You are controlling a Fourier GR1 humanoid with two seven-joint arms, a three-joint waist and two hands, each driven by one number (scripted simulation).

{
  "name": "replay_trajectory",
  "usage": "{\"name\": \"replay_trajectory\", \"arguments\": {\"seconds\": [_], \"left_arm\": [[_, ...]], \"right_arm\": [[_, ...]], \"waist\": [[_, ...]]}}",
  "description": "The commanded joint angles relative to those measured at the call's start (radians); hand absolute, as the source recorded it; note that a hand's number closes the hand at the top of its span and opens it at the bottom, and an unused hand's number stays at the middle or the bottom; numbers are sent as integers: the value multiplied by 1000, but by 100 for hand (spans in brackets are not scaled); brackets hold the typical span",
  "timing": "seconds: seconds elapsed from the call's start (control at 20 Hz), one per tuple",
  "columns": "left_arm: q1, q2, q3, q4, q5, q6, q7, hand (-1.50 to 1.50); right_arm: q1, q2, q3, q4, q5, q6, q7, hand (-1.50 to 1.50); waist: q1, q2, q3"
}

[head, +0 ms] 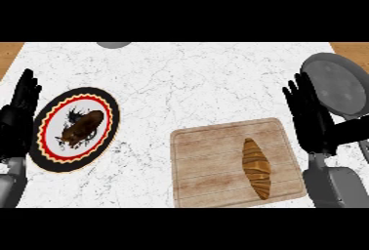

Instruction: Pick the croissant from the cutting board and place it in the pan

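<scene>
Nearest to me, at the lower edge of the view, are my 2 grey forearms, 1 coming up on each side of the white marble counter (pixel 194 83). Between them, a little toward my right, lies the wooden cutting board (pixel 209 166), its near edge close to the counter's front.

On the right half of that board sits the croissant (pixel 256 167), golden brown and striped, lying lengthwise with 1 tip pointing away from me and the other toward me. Nothing touches it.

My right hand (pixel 308 117) stands just beside the board's far right corner, fingers straight, apart and pointing up the view, holding nothing. It is near the croissant but clear of it.

Behind that hand, at the counter's right edge, is the grey pan (pixel 338 83), round and dark inside. Its grey handle (pixel 353 129) runs down toward me and passes behind my right hand. I see nothing lying in the pan.

My left hand (pixel 18 119) rests at the left edge of the view, fingers straight and up, holding nothing. Just beside it is a round plate (pixel 45 161) with a black rim, a red and cream zigzag ring and a white centre. A brown piece of food (pixel 81 126) lies on it; I cannot tell what it is.

At the far edge of the counter, a small grey round shape (pixel 114 44) shows only in part.
</scene>
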Motion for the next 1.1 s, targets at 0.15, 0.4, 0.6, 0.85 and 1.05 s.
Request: {"name": "replay_trajectory", "arguments": {"seconds": [0.15,0.4,0.6,0.85,1.05], "left_arm": [[34,-170,-128,-70,31,-39,-91,0],[70,-274,-232,-65,55,-98,-144,0],[60,-262,-201,-25,91,-153,-176,0],[97,-314,-258,-77,32,-105,-170,0],[120,-307,-246,-12,30,-151,-227,0]], "right_arm": [[-22,-112,62,-102,-82,377,-81,150],[113,-301,-7,-64,45,480,-227,-150],[191,-420,-55,32,102,717,-475,-150],[164,-509,-102,55,273,699,-585,-150],[53,-485,-19,57,392,666,-528,-150]], "waist": [[20,-22,40],[3,-15,40],[12,-10,41],[28,-15,40],[37,-12,39]]}}
